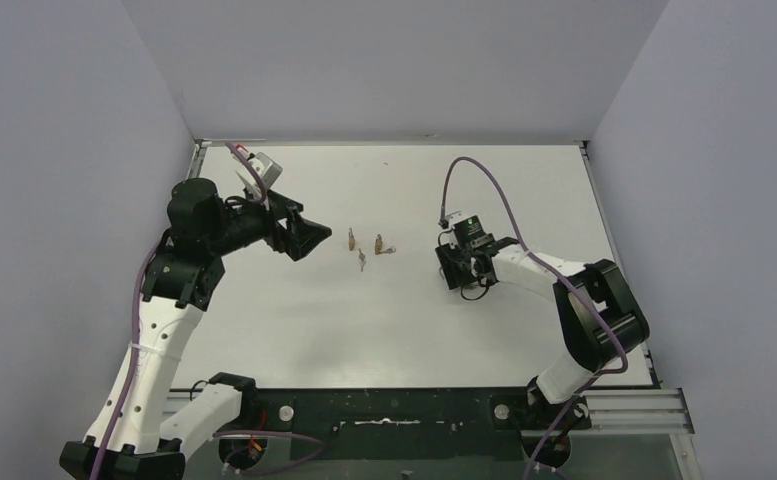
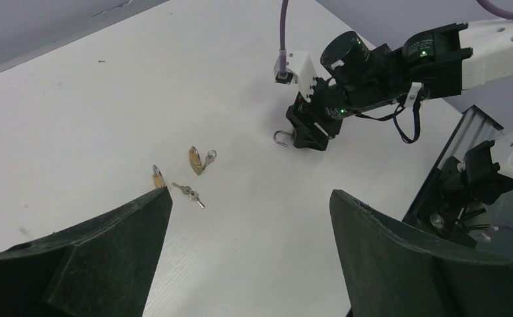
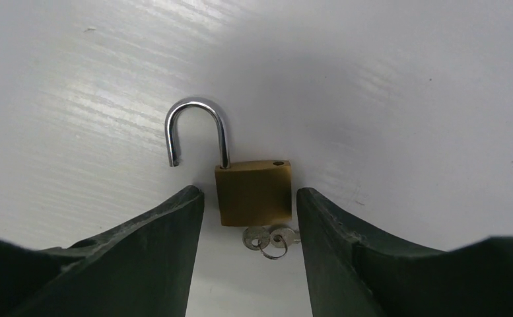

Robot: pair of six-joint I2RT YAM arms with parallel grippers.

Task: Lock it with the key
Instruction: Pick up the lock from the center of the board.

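**A:** How far along is the locking?

**B:** Hardly begun, I'd say. The brass padlock with the steel shackle (image 3: pixel 252 185) lies flat, right of the white surface's (image 1: pixel 414 330) middle. Its shackle is swung open, with ringed keys (image 3: pixel 267 238) at its base. The right claw (image 3: pixel 249 195) straddles the body, released, with gaps on both sides. The left claw (image 2: pixel 250 197) hangs spread and empty. Gripping, closing and turning are all left.

**A:** And around it?

**B:** Two smaller brass padlocks (image 2: pixel 195 160) and loose keys (image 2: pixel 189 193) lie near the centre. Bare pale-grey walls (image 1: pixel 384 70) enclose three edges.

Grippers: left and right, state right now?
Left gripper: open, holding nothing.
Right gripper: open, fingers either side of the brass padlock, gaps visible on both sides, so no grip yet.
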